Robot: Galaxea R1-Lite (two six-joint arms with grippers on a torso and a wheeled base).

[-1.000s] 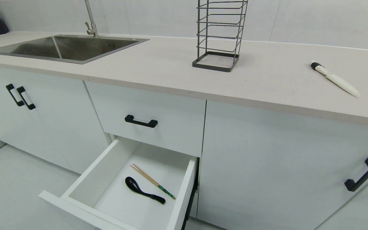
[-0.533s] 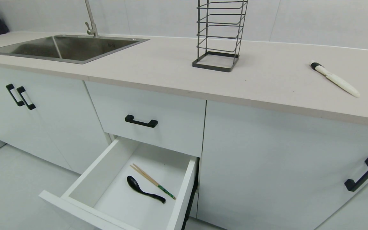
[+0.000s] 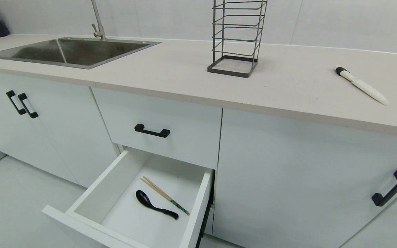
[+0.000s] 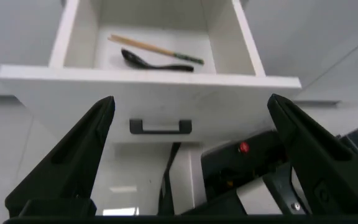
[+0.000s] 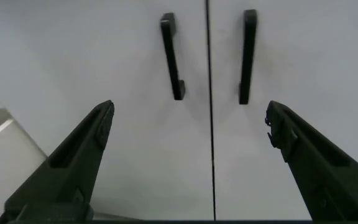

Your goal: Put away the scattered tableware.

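A white lower drawer (image 3: 107, 181) stands pulled out below the counter. Inside it lie a black spoon (image 3: 154, 205) and a pair of wooden chopsticks (image 3: 164, 195) with green tips, side by side. On the counter at the right lies a white utensil (image 3: 361, 85) with a black collar. In the left wrist view my left gripper (image 4: 191, 102) is open, held in front of the drawer's front panel (image 4: 73, 84), lined up with its black handle (image 4: 160, 127); the spoon (image 4: 155, 62) and chopsticks (image 4: 154, 48) show beyond. My right gripper (image 5: 190, 107) is open, facing two cabinet doors, holding nothing.
A wire dish rack (image 3: 237, 38) stands on the counter behind the drawer. A steel sink (image 3: 71, 51) with a faucet (image 3: 97, 20) is at the left. A shut upper drawer (image 3: 152, 131) sits above the open one. Two black door handles (image 5: 173, 56) face the right gripper.
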